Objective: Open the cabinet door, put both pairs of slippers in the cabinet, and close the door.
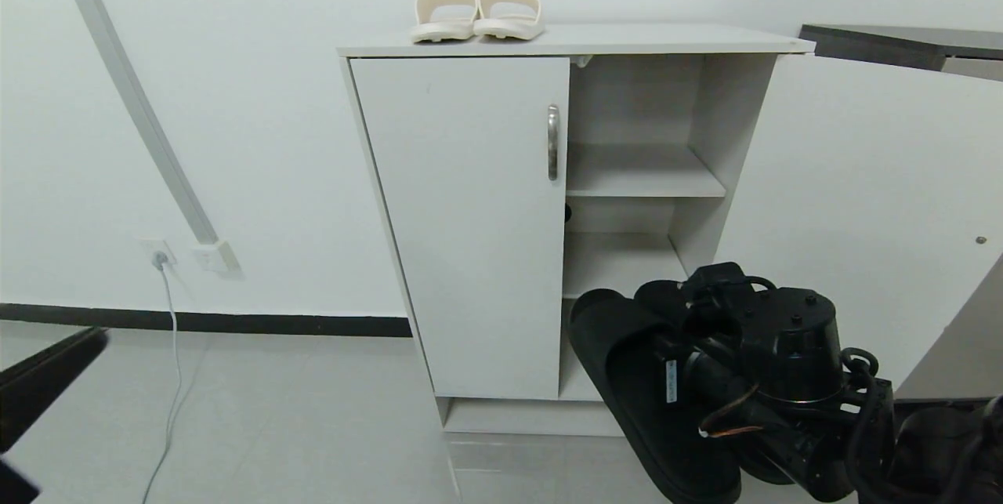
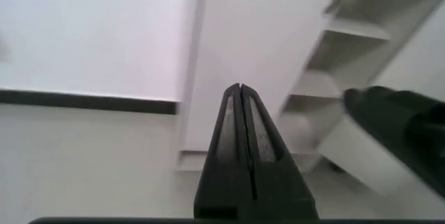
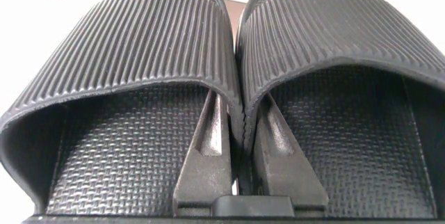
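Black slippers (image 1: 650, 402), gripped in right tool (image 3: 241, 113), low

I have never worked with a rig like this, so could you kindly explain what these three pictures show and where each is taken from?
This is a wheeled robot with two arms, each ending in a pincer-like gripper. The wide picture comes from a camera on its head, facing a white cabinet. Its left door is shut and its right door stands open. A pair of cream slippers sits on top. The other two pictures come from cameras on the wrists. The right gripper pinches the black slippers together by their touching inner sides, one finger inside each, low before the open compartment. The left gripper is shut and empty, facing the cabinet.
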### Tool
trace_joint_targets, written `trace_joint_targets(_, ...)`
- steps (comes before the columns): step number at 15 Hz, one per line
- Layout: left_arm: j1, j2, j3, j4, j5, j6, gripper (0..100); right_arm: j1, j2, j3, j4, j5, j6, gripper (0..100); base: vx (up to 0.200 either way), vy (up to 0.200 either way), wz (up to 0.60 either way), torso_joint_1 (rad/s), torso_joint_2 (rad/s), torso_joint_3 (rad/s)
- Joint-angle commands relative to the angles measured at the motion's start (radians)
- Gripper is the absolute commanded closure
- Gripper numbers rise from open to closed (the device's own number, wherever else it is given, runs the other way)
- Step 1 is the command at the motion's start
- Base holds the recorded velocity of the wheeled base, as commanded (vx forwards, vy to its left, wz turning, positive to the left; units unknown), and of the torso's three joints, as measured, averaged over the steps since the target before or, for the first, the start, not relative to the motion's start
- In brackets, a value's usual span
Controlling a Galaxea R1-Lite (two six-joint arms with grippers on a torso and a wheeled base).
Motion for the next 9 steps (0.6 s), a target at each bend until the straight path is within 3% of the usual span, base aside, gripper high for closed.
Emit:
trace_joint_targets(1,0.155,-0.358,0.038,0.213,0.026,0.038,100,0.002,0.003,-0.002,0.0,0.0,-0.001,100,0.0,0.0,0.0,0.0,0.0,0.0)
trace_joint_targets(3,0.183,-0.465,0.067,0.271,0.029,0.104,100,0.004,0.003,-0.002,0.0,-0.005,-0.002,100,0.0,0.0,0.0,0.0,0.0,0.0)
trace_joint_targets(6,0.314,-0.583,0.168,0.279,0.018,0.12,100,0.008,0.003,0.001,0.0,-0.006,-0.002,100,0.0,0.0,0.0,0.0,0.0,0.0)
trace_joint_targets(9,0.304,-0.663,0.28,0.274,0.001,0.148,100,0.014,0.003,0.003,-0.002,-0.009,-0.002,100,0.0,0.0,0.0,0.0,0.0,0.0)
